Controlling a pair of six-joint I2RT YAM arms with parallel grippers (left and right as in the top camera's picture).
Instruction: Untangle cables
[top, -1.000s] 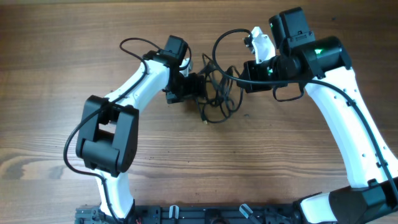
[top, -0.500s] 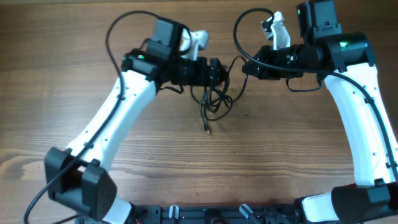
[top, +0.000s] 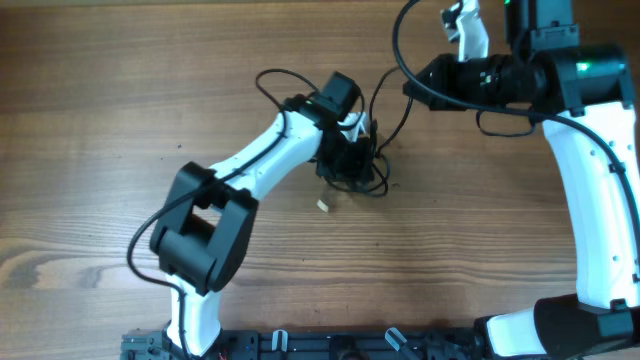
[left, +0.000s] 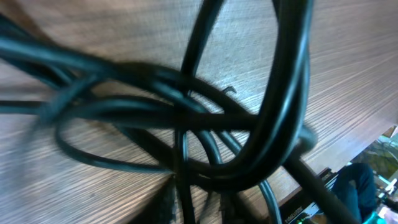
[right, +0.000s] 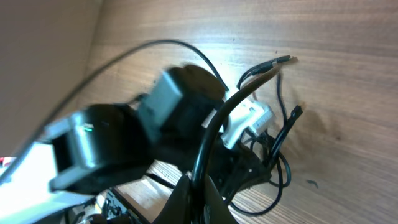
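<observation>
The cables lie as a tangled black bundle on the wooden table's middle. My left gripper is pressed down into the bundle. In the left wrist view blurred cable loops fill the frame, and the left gripper has its dark fingers drawn close about one strand. My right gripper sits up and to the right of the bundle. It is shut on one cable strand that runs taut down to the tangle. Two plug ends stick out beyond the bundle.
A small light plug at the end of one of the cables shows just below the bundle. The left arm reaches across the middle of the table, and the right arm stands along the right side. A black rail edges the front.
The left arm swung back down onto the bundle, and its jaws went from wide open to nearly closed. The right gripper moved up and right with its strand.
</observation>
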